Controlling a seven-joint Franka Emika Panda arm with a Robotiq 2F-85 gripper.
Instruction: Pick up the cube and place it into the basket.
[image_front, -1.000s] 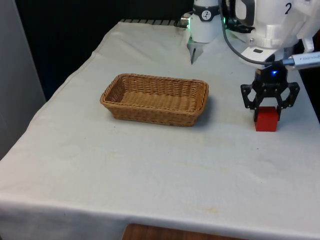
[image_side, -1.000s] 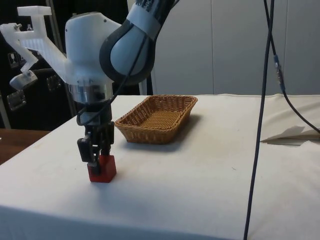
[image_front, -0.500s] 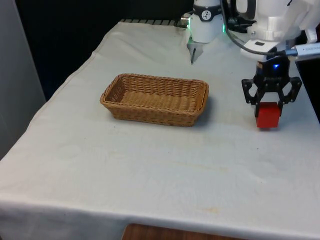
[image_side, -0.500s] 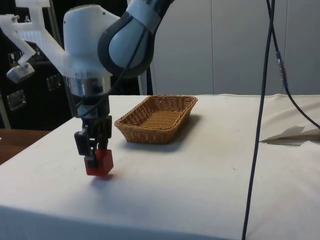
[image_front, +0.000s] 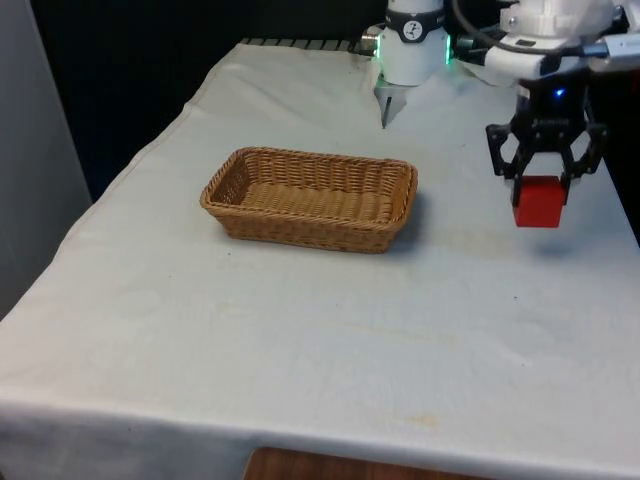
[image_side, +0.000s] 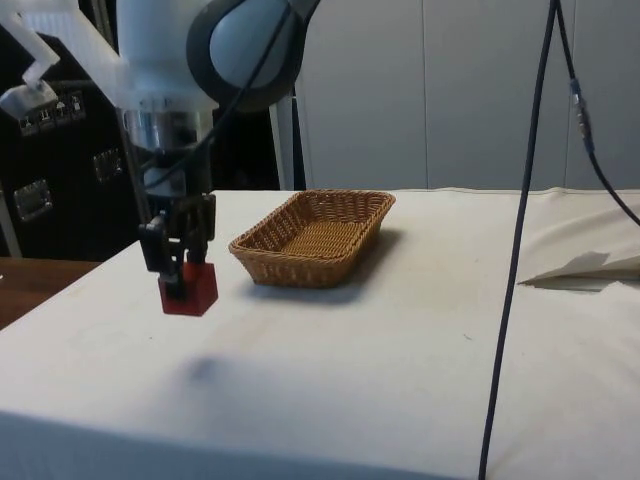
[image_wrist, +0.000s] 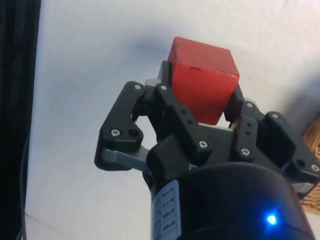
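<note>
A red cube (image_front: 540, 201) hangs in the air above the white cloth at the front view's right, clear of the table. My black gripper (image_front: 541, 186) is shut on the cube (image_side: 189, 289), its fingers pressing on two opposite sides (image_wrist: 202, 85). The cube's shadow lies on the cloth below it. The brown wicker basket (image_front: 310, 197) stands on the table toward the front view's left of the gripper, with nothing inside; in the side view the basket (image_side: 314, 237) lies beyond the gripper (image_side: 179, 268).
A black cable (image_side: 520, 240) hangs down across the side view's right part. The table's edge runs close to the gripper at the front view's right.
The gripper has risen with the red cube, lifting it off the cloth to well above the table. The basket has not moved.
</note>
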